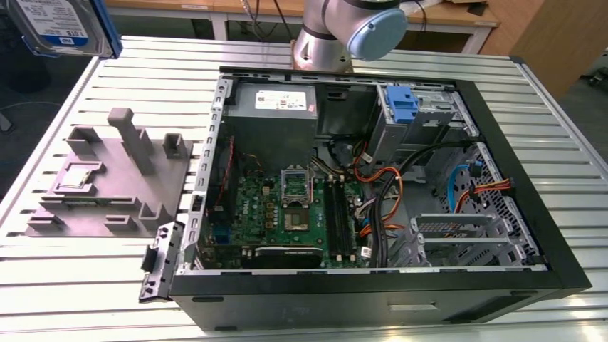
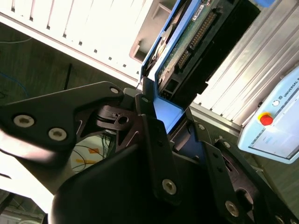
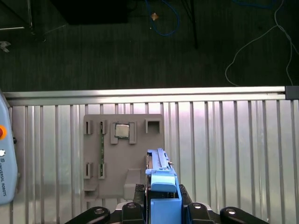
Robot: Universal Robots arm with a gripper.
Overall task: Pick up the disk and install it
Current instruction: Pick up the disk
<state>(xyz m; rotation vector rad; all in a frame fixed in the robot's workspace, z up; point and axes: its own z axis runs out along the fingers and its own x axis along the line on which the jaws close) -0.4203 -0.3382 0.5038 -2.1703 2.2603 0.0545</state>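
The disk (image 1: 57, 25), silver-grey with a white-and-blue label and a blue carrier frame, hangs high above the table's back corner at the exterior view's left. In the first wrist view the disk (image 3: 161, 175) stands edge-on, its blue frame clamped between the black fingers (image 3: 135, 205) of my gripper (image 3: 162, 203), well above the grey fixture (image 3: 124, 154). The second wrist view shows the disk's (image 2: 187, 42) green circuit board and connector side, with the gripper (image 2: 170, 121) shut on the blue frame's end.
An open computer case (image 1: 560, 263) lies on the slatted table (image 1: 76, 292), with motherboard (image 1: 285, 206), cables, a blue bracket (image 1: 404, 107) and a metal drive cage (image 1: 465, 235). The grey fixture (image 1: 105, 178) holds a small silver chip (image 3: 122, 131). A teach pendant (image 3: 7, 154) lies nearby.
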